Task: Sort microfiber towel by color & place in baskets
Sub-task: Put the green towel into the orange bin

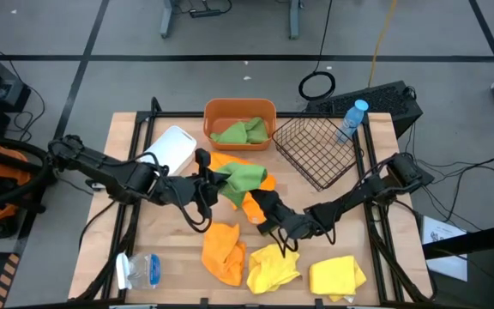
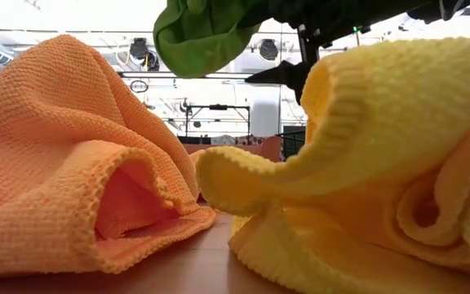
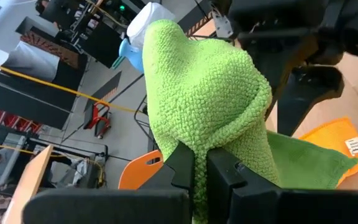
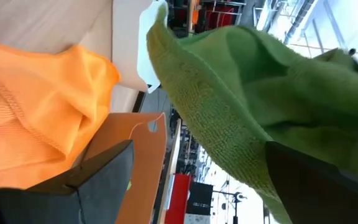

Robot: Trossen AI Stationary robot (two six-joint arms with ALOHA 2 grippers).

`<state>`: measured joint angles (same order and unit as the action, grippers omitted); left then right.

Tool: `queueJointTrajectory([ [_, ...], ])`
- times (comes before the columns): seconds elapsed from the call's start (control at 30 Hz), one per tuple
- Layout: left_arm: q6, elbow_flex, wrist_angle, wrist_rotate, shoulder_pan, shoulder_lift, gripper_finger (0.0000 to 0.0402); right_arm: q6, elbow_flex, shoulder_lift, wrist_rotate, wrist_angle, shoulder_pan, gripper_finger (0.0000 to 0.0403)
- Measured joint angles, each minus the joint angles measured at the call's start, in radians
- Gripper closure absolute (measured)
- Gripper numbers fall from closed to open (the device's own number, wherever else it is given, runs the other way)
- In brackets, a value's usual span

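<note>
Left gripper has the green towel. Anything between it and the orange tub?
Nothing visible. The left gripper holds the green towel above an orange towel lying flat; the orange tub, already holding green cloth, sits just beyond with an open top.

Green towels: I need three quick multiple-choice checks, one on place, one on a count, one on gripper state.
1. The loose green towel lies in:
A. the orange tub
B. the wire basket
C. the white tub

2. Yellow towels lying on the table:
A. one
B. two
C. three

3. The left gripper is:
A. open, holding nothing
B. shut on the held green towel
C. shut on an orange towel

Answers:
1. A, green cloth shows inside the tub's orange rim.
2. B, two yellow towels lie at the near edge.
3. B, its fingers pinch the green cloth; the right gripper is open beside it.
</note>
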<state>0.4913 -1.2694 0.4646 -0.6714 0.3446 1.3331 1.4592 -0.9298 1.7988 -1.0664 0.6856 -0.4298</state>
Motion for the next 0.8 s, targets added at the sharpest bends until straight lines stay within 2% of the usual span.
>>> queueJointTrajectory([
  [0.5,-0.018,0.0,0.009,0.018,-0.024,0.0,0.0382,-0.068,0.0,0.0,0.019,-0.017,-0.072,0.0051],
  [0.8,-0.041,0.0,0.016,0.068,-0.024,0.001,0.0382,-0.109,0.001,0.0,0.0,-0.195,0.006,0.0051],
])
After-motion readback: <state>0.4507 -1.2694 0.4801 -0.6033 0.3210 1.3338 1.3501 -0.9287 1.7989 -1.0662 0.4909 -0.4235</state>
